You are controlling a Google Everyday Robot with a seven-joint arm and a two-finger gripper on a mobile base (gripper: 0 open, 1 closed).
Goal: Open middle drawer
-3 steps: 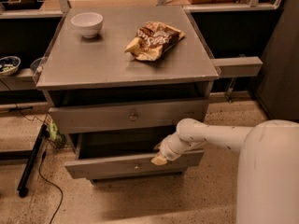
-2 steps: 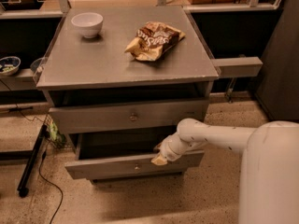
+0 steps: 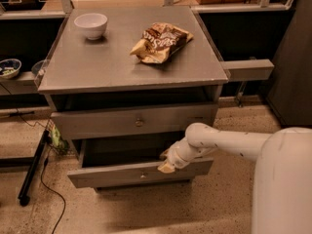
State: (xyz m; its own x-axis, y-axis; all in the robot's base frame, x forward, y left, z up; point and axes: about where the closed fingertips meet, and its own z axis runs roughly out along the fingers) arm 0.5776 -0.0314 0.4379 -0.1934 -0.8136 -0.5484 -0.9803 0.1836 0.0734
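The middle drawer [image 3: 112, 175] is a grey flat front with a small round knob [image 3: 143, 175]. It stands pulled out from the cabinet, with a dark open gap above and behind its front. My gripper [image 3: 166, 165] is at the top edge of this front, right of the knob, at the end of my white arm [image 3: 224, 143], which reaches in from the right. The taller, wider top drawer [image 3: 97, 125] sits above it with its own knob [image 3: 139, 122]. The lowest drawer is hidden under the pulled-out front.
On the cabinet top [image 3: 97, 67] are a white bowl [image 3: 91, 25] and a crumpled snack bag [image 3: 161, 42]. A black stand leg [image 3: 31, 172] and a cable [image 3: 48, 184] lie on the floor at left. A grey shelf [image 3: 246, 69] juts out at right.
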